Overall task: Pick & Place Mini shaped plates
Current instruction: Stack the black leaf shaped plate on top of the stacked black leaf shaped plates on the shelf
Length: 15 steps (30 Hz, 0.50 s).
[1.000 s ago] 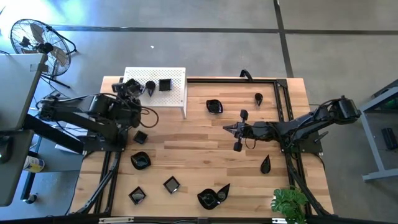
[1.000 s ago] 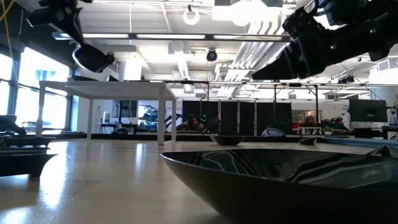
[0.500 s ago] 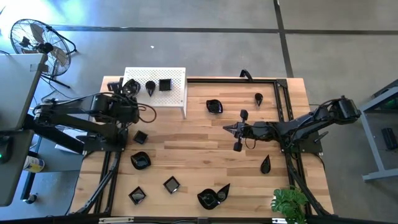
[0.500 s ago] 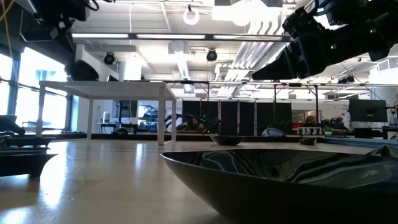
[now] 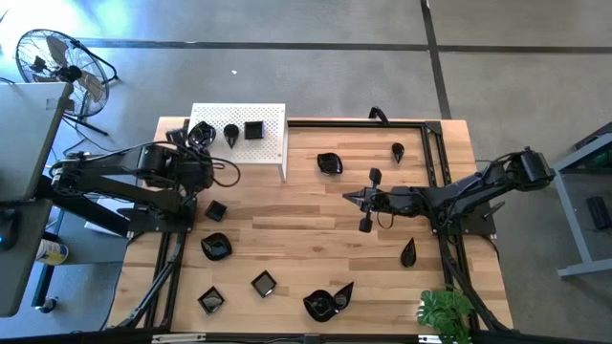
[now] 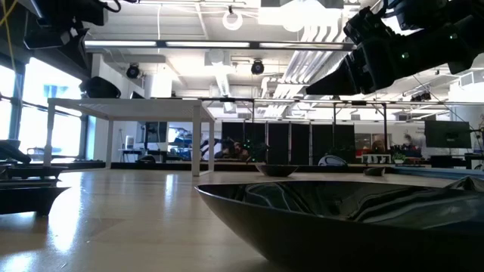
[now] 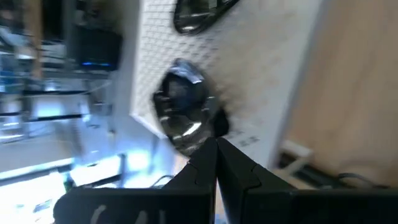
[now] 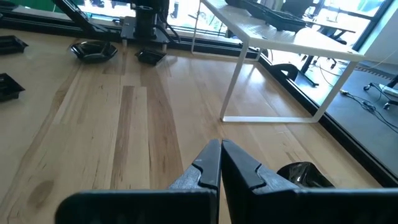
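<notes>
A wavy round mini shaped plate point(image 7: 183, 109) point(image 5: 202, 132) is at the left end of the white perforated stand point(image 5: 271, 143), and my left gripper point(image 7: 216, 144) is shut at its rim. Two more black plates point(image 5: 230, 134) point(image 5: 253, 130) rest on the stand's top. Several plates lie on the wooden table, among them one at the far middle point(image 5: 330, 163) and one at the near edge point(image 5: 327, 302). My right gripper point(image 5: 356, 198) point(image 8: 219, 144) hangs shut over the table's middle with nothing in it. My left gripper has the wavy plate's rim point(image 7: 216, 124) at the very tips of its shut fingers, on the side toward the table's left edge. The fingers slant down from the left. The plate point(image 6: 98, 85) is held tilted over the stand's top.
Black frame rails point(image 5: 430, 153) run along the table's far and right sides. A plant point(image 5: 445, 311) stands at the near right corner and a fan point(image 5: 57, 57) on the floor at the far left. Bare wood point(image 5: 306, 225) lies between the two arms.
My left gripper has gone down and a little toward the table's left and near edges, staying shut. The wavy plate, which hung tilted above the stand, has come down a little toward the stand's top and is still held tilted.
</notes>
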{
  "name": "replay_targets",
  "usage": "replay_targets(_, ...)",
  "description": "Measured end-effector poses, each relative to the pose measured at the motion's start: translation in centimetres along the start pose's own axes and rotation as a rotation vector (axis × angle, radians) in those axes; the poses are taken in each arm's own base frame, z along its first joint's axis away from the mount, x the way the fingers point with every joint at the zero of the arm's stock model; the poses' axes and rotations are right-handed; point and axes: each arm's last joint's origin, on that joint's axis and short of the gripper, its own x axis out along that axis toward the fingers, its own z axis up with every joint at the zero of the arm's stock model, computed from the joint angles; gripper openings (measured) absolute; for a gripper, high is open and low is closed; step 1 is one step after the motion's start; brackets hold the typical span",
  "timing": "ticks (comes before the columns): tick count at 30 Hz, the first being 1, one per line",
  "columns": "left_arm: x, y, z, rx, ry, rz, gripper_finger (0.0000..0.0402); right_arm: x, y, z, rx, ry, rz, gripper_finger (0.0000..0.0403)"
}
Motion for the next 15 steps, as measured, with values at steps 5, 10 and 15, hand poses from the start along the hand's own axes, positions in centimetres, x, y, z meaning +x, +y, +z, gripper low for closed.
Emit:
replay_targets(5, 0.00, -0.12, 0.22, -0.017, -0.014, -0.036, 0.0000, 0.00, -0.01, 0.00, 0.000, 0.000, 0.000, 0.0001)
replay_targets(10, -0.01, -0.10, 0.52, -0.047, -0.039, -0.025, 0.0000, 0.00, 0.01, 0.00, 0.000, -0.001, 0.005, 0.0001)
replay_targets(15, -0.02, 0.01, 0.71, -0.074, -0.055, 0.015, 0.0000, 0.00, 0.02, 0.06, 0.003, -0.007, 0.010, 0.0002)
